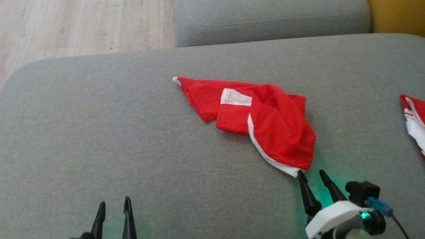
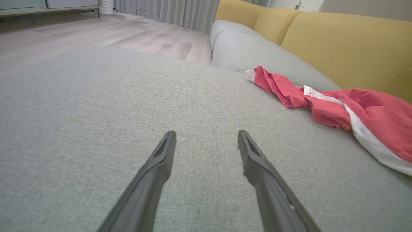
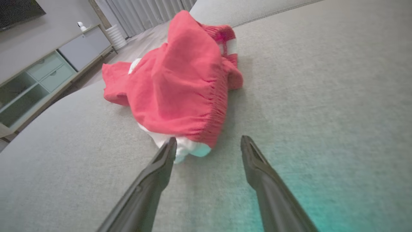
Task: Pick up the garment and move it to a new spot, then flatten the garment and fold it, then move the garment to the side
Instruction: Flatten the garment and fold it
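Okay, the garment [image 1: 262, 121] lies crumpled on the grey sofa cushion [image 1: 93, 145], right of the cushion's middle, not yet lifted or flattened. Its long axis runs diagonally. One thin red tip with striped trim points toward the far-left. The bulky end, with its white band and gathered hem, points toward the cushion's near-right edge. That near corner is the part that matters, as it sits right at the right gripper [image 1: 310, 172]. In the right wrist view the white corner lies at the tip of the left-hand finger, and the gathered hem lies just ahead of the gap between the fingers. Whether the finger actually touches the cloth is hard to tell; it is just beside it at the least. The right jaws are spread wide and nothing is between them. The left gripper [image 1: 114, 201] is over the near-left part of the cushion, well apart from the garment, which lies off to its right and farther in. Its jaws are spread wide too and hold nothing, with bare cushion under them. The right arm is clearly the nearer one. My judgement is that this is the approach for the first pick, and that a short push forward and down would bring the hem corner between the right fingers before they close. A second red-and-white piece [image 1: 423, 133] lies at the cushion's right edge, apart from both grippers. It should be left alone so it isn't mistaken for the target.
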Available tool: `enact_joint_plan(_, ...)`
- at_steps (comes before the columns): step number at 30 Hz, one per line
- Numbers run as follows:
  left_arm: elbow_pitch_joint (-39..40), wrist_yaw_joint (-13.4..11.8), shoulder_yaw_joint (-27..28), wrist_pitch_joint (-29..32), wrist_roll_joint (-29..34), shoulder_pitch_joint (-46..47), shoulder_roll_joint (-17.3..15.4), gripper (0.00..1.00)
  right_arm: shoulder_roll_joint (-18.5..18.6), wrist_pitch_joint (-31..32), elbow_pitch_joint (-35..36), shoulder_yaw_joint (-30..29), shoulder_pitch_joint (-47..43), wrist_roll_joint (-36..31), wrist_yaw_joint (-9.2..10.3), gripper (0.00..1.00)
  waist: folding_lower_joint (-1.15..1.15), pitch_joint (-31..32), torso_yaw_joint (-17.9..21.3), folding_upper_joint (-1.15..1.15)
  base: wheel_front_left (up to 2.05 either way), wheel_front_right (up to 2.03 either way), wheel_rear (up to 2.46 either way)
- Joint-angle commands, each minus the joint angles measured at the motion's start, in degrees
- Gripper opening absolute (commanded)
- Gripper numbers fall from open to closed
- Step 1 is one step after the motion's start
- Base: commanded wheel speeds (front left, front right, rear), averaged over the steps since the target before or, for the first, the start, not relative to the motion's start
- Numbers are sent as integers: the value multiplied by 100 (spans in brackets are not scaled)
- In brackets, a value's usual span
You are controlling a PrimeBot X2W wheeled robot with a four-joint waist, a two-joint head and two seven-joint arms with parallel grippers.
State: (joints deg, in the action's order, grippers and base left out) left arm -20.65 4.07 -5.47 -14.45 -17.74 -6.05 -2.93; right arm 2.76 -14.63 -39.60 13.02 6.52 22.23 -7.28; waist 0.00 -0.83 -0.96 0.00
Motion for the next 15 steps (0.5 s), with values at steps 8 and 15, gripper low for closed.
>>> enact_joint_plan(8, 121, 19, 170, -54, 9, 314, 5, 100, 11, -37, -189, 177, 493, 473, -21, 100, 0, -181, -360, 0, 0, 0, 0)
enact_joint_plan(15, 123, 34, 150, -54, 18, 359, 5, 100, 11, -37, 100, 159, 548, 543, -21, 0, 0, -225, -436, 0, 0, 0, 0)
